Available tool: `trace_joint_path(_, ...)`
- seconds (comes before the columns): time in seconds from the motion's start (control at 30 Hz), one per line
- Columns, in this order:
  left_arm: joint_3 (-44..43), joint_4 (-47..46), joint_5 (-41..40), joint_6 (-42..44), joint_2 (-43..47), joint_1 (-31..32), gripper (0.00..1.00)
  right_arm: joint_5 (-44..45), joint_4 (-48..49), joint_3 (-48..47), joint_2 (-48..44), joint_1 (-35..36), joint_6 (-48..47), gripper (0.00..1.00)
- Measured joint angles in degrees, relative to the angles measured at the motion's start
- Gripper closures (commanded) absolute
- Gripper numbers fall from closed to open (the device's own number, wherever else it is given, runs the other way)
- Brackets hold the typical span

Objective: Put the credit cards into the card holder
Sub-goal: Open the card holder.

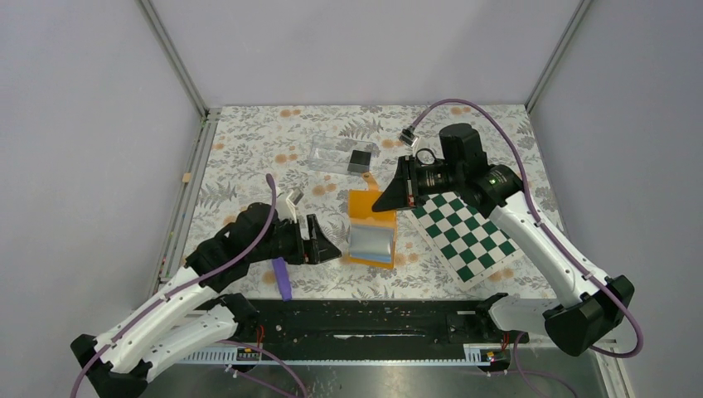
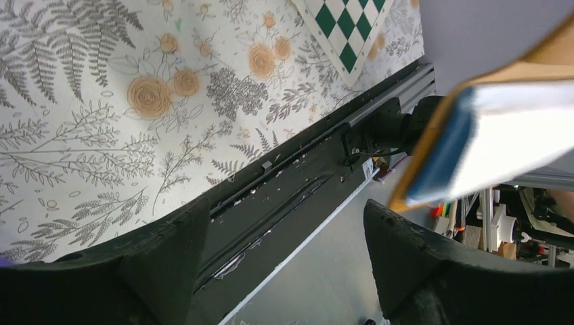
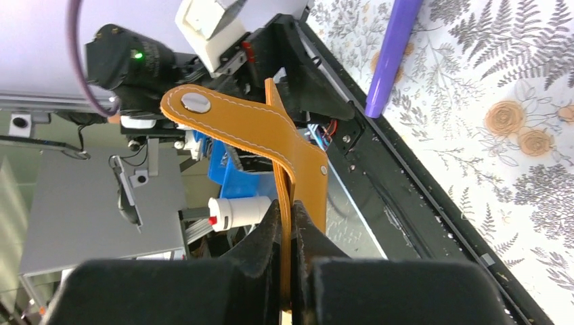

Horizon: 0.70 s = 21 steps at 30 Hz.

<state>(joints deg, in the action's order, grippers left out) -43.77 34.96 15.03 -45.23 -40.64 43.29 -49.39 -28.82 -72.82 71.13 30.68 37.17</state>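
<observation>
Dead centre over the floral table (image 1: 249, 149) hangs the orange card holder (image 1: 365, 209), held open with its light blue lining (image 1: 370, 239) facing up. The right gripper (image 1: 388, 201) comes in from about 2 o'clock and is clamped hard on one orange cover. Its wrist view shows the leather squeezed between the jaws, with the snap strap (image 3: 203, 105) flopping over. The left gripper (image 1: 330, 249) is at 9 o'clock of the holder, jaws spread wide with nothing between them. The only credit card (image 1: 359, 160) I can spot is the dark one up at 12 o'clock by the clear box (image 1: 336, 153), well apart from the holder. I can't tell if it's in the box or on it. My read is that no card is in the pocket yet. What could bite: that pinch is on thin leather, so pushing a card in could drag the cover out and let the holder flop shut. A flat card may also just skid away from the fingers. And the left arm has to reach past the holder and the right arm, so a bump could knock everything askew.
</observation>
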Motion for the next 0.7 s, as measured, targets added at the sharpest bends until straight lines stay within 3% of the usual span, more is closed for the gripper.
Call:
trace_joint_path(0.4, 3.5, -7.4, 2.5, -3.3, -0.5, 0.0, 0.29, -2.8, 0.0, 0.2, -0.1, 0.0, 1.7, 1.00)
trace_joint_path(0.7, -0.9, -3.3, 1.0, -1.5, -1.1, 0.0, 0.31, -2.8, 0.1, 1.7, -0.6, 0.0, 1.6, 1.00)
